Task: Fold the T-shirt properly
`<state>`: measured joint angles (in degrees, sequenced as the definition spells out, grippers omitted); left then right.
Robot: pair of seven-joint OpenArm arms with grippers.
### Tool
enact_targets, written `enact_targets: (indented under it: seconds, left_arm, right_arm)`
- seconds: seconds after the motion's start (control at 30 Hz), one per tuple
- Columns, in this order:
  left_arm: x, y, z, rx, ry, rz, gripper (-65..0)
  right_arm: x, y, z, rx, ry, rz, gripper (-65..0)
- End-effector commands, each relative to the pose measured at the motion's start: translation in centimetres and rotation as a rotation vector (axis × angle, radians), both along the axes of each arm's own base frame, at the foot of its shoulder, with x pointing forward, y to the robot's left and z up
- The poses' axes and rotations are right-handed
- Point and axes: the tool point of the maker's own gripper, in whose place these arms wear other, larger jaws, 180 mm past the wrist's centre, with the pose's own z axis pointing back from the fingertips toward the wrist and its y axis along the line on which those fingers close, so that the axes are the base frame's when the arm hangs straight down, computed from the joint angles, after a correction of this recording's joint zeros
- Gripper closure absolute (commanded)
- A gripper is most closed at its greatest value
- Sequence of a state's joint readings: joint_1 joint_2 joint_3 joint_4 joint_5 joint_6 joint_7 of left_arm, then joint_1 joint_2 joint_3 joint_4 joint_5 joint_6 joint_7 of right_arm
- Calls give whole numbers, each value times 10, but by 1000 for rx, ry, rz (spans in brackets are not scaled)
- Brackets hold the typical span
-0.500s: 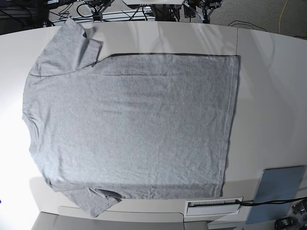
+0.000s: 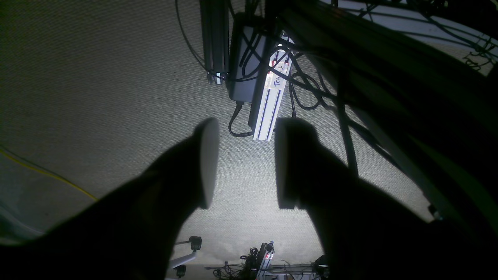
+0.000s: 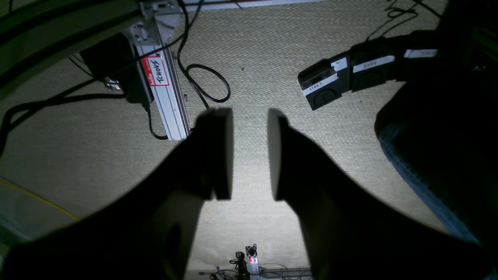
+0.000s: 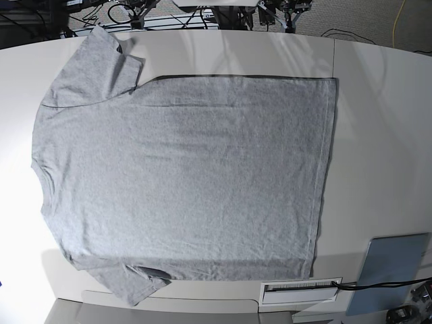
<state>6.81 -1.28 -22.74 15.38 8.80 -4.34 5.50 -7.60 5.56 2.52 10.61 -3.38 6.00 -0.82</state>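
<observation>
While your arms stay out of the base view, the T-shirt (image 4: 185, 179) lies unmoved, plain side up, lettering hidden; left gripper (image 2: 243, 163) and right gripper (image 3: 250, 153) hang parted, empty.

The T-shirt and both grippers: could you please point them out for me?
T-shirt (image 4: 182, 182), base view, middle of the plain grey body.
Left gripper (image 2: 244, 163), left wrist view, gap between open fingertips.
Right gripper (image 3: 250, 153), right wrist view, gap between fingertips.

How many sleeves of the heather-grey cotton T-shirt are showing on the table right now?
2. One sleeve lies at the base view's top left; the other sleeve at its bottom left, near the table's near edge. Neither is folded in.
</observation>
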Motion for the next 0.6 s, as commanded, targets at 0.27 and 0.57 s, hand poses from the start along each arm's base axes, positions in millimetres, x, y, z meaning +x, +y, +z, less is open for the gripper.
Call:
enact_targets:
  seconds: [0.27, 0.57]
  left_arm:
    - [-19, 1, 0, -2, 35, -4, -254]
    - [-56, 22, 7, 18, 95, -20, -254]
  right_arm:
    - [-13, -5, 2, -7, 10, 1, -159]
    - [-64, -22, 11, -33, 32, 15, -159]
